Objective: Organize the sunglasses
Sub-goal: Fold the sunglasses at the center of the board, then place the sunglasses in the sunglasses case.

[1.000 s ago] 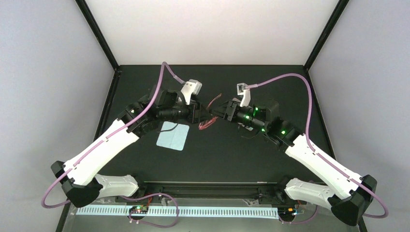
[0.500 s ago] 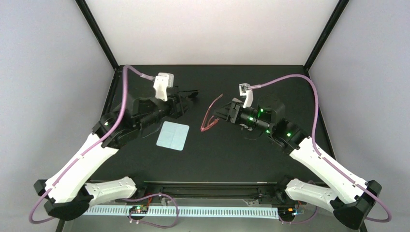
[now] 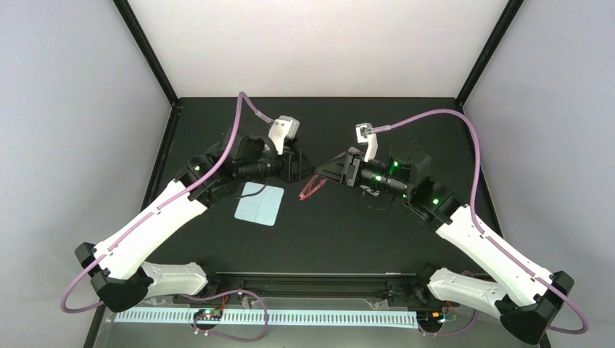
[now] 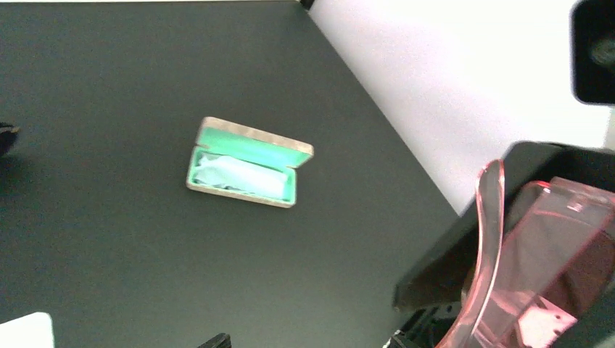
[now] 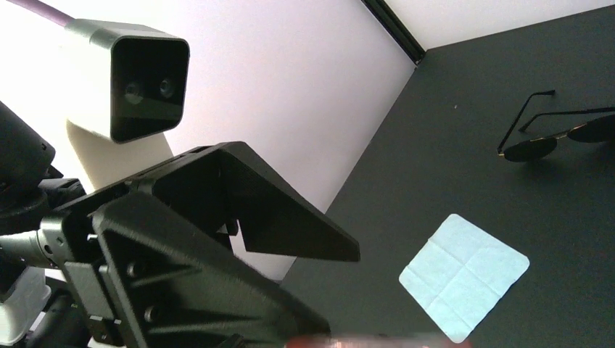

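The sunglasses point(image 3: 312, 188), a thin red-pink pair, hang above the middle of the table in the top view. My right gripper point(image 3: 328, 174) is shut on them from the right. They show as a red strip at the bottom edge of the right wrist view point(image 5: 377, 341). My left gripper point(image 3: 298, 165) stands open just left of them, its two black fingers point(image 5: 275, 217) spread apart with nothing between. In the left wrist view a pink lens point(image 4: 540, 264) fills the lower right corner.
A light-blue cloth point(image 3: 259, 204) lies flat on the black table point(image 3: 348, 239) below the left gripper. An open case with green lining point(image 4: 249, 172) lies on the table. A black dark-lensed pair point(image 5: 558, 138) rests beyond the cloth point(image 5: 464, 275), near the wall.
The left arm swung back and away to the left, then returned close to the sunglasses with its jaws wider. The red arm that stuck upward now lies lower and folded in.
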Robot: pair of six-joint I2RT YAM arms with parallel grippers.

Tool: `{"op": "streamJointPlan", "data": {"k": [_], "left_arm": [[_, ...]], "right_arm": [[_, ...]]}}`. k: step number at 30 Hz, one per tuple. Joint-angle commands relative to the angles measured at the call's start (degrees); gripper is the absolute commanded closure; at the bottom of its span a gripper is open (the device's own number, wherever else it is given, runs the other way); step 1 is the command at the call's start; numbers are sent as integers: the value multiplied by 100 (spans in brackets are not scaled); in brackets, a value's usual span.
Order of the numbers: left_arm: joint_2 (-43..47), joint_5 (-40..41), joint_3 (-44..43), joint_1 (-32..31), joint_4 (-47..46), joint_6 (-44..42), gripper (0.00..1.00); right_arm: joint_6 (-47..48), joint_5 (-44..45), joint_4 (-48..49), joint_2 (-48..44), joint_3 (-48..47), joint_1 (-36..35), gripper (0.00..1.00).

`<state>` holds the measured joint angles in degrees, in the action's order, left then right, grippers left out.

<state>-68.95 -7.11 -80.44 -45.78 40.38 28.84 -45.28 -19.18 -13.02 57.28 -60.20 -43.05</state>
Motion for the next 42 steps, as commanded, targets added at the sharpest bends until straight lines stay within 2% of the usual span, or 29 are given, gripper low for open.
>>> {"op": "streamJointPlan", "data": {"k": [1,6,10,14,18,27,35,42], "left_arm": [[-86,-604,-219,-170,-307,-200,43],[-173,-576,-241,-379,-318,-234,44],[-165,-17,-355,-397,-35,-156,43],[-24,753,-384,-392,221,-88,37],[213,1161,-214,-380,238,-97,28],[917,1867,776,-302,497,-334,2],[1561,2826,2042,-282,708,-622,1],[1865,3031,2886,-283,549,-782,1]], "right_arm": [[133,-60,101,43,-243,7,57],[169,5,39,111,-311,4,57],[222,111,-105,41,-289,6,57],[427,377,-450,-118,-266,0,57],[797,807,-877,-292,-273,8,58],[1635,1182,-1496,-443,-281,441,58],[2609,1661,-1861,-87,-371,810,59],[3414,2322,-1898,513,-388,978,60]]}}
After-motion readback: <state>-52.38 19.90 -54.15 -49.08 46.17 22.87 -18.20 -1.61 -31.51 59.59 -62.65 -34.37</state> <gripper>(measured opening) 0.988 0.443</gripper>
